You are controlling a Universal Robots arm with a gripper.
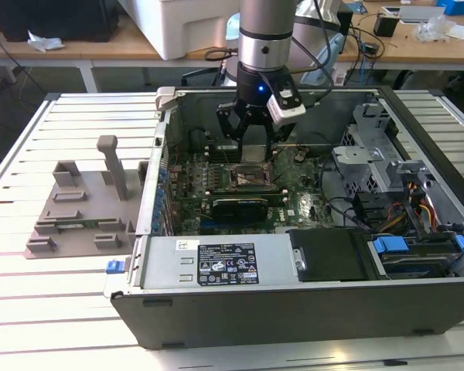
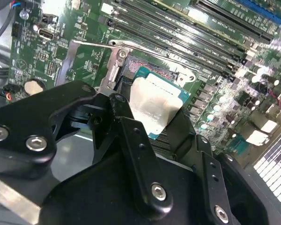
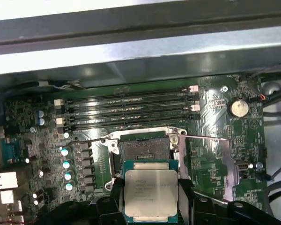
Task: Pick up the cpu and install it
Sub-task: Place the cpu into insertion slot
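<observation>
Your gripper (image 1: 250, 145) is clamped on the cpu (image 3: 151, 193): in both wrist views its black fingers (image 3: 114, 190) press against two opposite edges of the chip, whose silvery top faces the camera. In the second wrist view the gripper (image 2: 152, 115) holds the cpu (image 2: 155, 104) tilted over one edge of the open socket (image 2: 136, 65). It is not seated, and you cannot tell how far above the frame it sits.

In the first wrist view the bare socket (image 3: 143, 151) lies just beyond the chip, with its thin retaining lever (image 3: 206, 138) swung out to one side. Four memory slots (image 3: 126, 105) run parallel beyond the socket, and a coin cell (image 3: 238, 108) sits near their end.

In the exterior view, with the gripper as the dial's centre, the socket (image 1: 251, 178) is at six o'clock on the green motherboard (image 1: 301, 205). The power supply (image 1: 216, 263) is further out at six, along the wall of the computer case (image 1: 294, 313). The grey fixture block (image 1: 77, 220) stands outside the case at about eight o'clock, on the slatted table (image 1: 62, 317).
</observation>
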